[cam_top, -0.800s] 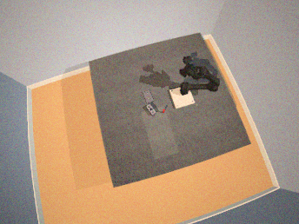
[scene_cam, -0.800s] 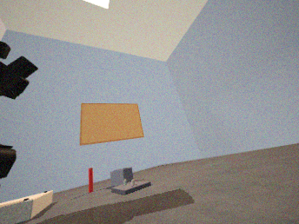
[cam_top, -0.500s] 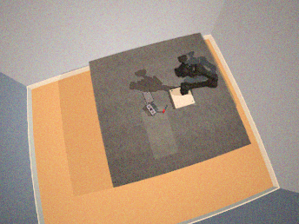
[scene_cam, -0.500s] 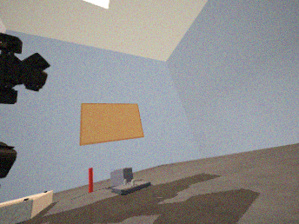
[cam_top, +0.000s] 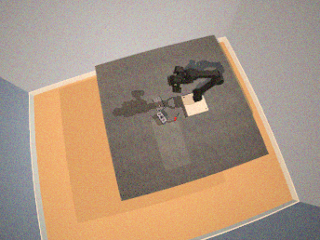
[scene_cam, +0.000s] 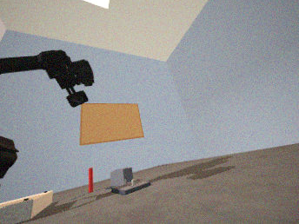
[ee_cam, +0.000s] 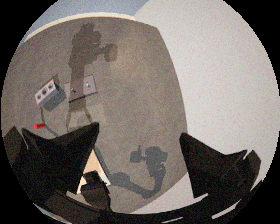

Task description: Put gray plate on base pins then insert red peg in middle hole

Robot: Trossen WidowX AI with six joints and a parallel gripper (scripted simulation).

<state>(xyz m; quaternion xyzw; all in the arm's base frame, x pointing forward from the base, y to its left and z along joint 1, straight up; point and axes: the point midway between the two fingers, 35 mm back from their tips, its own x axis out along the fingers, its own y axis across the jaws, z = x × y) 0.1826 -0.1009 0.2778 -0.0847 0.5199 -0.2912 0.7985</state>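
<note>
The gray plate [cam_top: 161,117] [scene_cam: 118,177] [ee_cam: 54,99], a thick block with three holes in its top, stands on the table beside the base. The flat base [cam_top: 156,100] [scene_cam: 126,190] [ee_cam: 92,91] has two pins showing in the wrist view, with the arm's shadow partly across it. The red peg [cam_top: 175,119] [scene_cam: 90,181] [ee_cam: 40,126] stands upright near the plate, off the base. My gripper [scene_cam: 77,98] [ee_cam: 141,132] is wide open and empty, high above the table and away from all three. In the top view its fingers are too small to make out.
A cream board [cam_top: 197,107] [scene_cam: 45,199] [ee_cam: 93,167] lies at the arm's foot, on the peg's side of the base. The dark table top [cam_top: 223,137] ends at an edge above the orange floor [cam_top: 79,169]. The arm's shadow falls across the table.
</note>
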